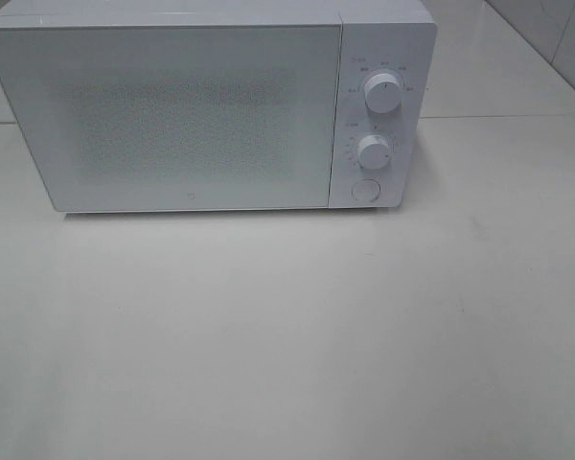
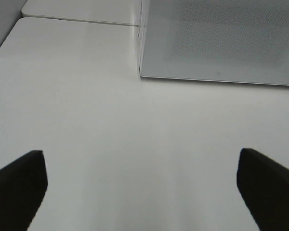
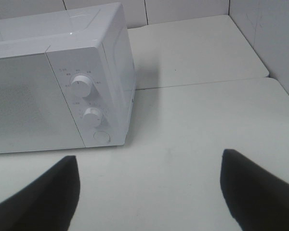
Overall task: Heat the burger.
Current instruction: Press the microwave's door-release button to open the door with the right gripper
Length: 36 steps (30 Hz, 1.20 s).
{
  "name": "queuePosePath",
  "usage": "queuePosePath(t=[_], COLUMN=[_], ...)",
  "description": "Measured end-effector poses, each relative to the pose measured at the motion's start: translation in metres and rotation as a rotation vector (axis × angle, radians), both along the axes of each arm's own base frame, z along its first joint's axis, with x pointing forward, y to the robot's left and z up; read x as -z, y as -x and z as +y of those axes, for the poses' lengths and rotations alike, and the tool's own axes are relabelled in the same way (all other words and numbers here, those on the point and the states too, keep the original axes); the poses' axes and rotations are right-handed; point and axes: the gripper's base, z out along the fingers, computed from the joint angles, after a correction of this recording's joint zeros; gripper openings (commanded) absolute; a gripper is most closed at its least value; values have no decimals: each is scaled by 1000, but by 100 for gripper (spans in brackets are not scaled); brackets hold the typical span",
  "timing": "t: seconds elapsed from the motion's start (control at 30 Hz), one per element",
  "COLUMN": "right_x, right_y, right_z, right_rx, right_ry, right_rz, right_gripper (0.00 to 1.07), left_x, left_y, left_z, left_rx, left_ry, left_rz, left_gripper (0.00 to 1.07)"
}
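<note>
Currently holds nothing in the left jaws, spread fully apart, with the dark fingertips [image 2: 19, 190] hanging over the plain white surface [image 2: 111, 120]. Holds nothing in the right jaws either, parted nearly as wide, dark fingertips [image 3: 43, 192] likewise above bare surface.

Faces, just beyond both, a boxy white microwave oven [image 1: 211, 105] with its frosted, dotted door [image 1: 163, 125] shut, standing towards the back of the surface. Carries on the panel beside the door an upper round white dial [image 1: 383, 93], a lower round white dial [image 1: 374, 151] and a round white button [image 1: 365, 190] beneath them.

Finds no golden-bun burger in any view; cannot tell about the inside of the oven through the clouded door.

Risks, from here, setting a dial on an empty oven, given no sight of the burger. Risks also shoving the oven backwards by pressing the button off-centre with wide-spread jaws, or knocking the neighbouring lower dial in passing. Could likewise meet the door swinging outward on release, probably towards the left jaws parked high in front of it.
</note>
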Motion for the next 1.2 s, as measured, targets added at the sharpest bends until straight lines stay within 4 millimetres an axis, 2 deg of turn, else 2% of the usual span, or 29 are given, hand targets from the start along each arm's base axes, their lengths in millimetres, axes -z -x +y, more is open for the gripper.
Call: queuePosePath(t=[0.07, 0.1, 0.17, 0.27, 0.43, 0.47, 0.53, 0.57, 0.63, 0.67, 0.73, 0.83, 0.9, 0.93, 1.0, 1.2], right_x=[-2, -2, -3, -3, 0, 0, 3, 3, 10, 10, 18, 22, 37, 37, 53, 67], right_y=[-13, -13, -32, -37, -68, -68, -84, -84, -105, -105, -119, -123, -132, -132, -140, -147], right_z=[1, 1, 3, 4, 6, 6, 8, 8, 10, 10, 11, 12, 13, 13, 14, 15], right_rx=[-1, -1, -2, -2, -3, -3, -4, -4, -5, -5, -6, -7, -8, -8, -11, -15], right_ry=[1, 1, 3, 4, 7, 7, 8, 8, 10, 10, 10, 10, 8, 8, 1, -12], right_rz=[4, 4, 25, 33, 63, 63, 74, 74, 100, 100, 103, 97, 78, 78, 14, -134], right_gripper=[76, 76, 76, 76, 76, 76, 76, 76, 76, 76, 76, 76, 76, 76, 76, 76], left_x=[0, 0, 0, 0, 0, 0, 0, 0, 0, 0, 0, 0, 0, 0, 0, 0], left_y=[0, 0, 0, 0, 0, 0, 0, 0, 0, 0, 0, 0, 0, 0, 0, 0], left_z=[0, 0, 0, 0, 0, 0, 0, 0, 0, 0, 0, 0, 0, 0, 0, 0], left_rx=[0, 0, 0, 0, 0, 0, 0, 0, 0, 0, 0, 0, 0, 0, 0, 0], left_ry=[0, 0, 0, 0, 0, 0, 0, 0, 0, 0, 0, 0, 0, 0, 0, 0], left_rz=[0, 0, 0, 0, 0, 0, 0, 0, 0, 0, 0, 0, 0, 0, 0, 0], left_gripper=[100, 100, 100, 100, 100, 100, 100, 100, 100, 100, 100, 100, 100, 100, 100, 100])
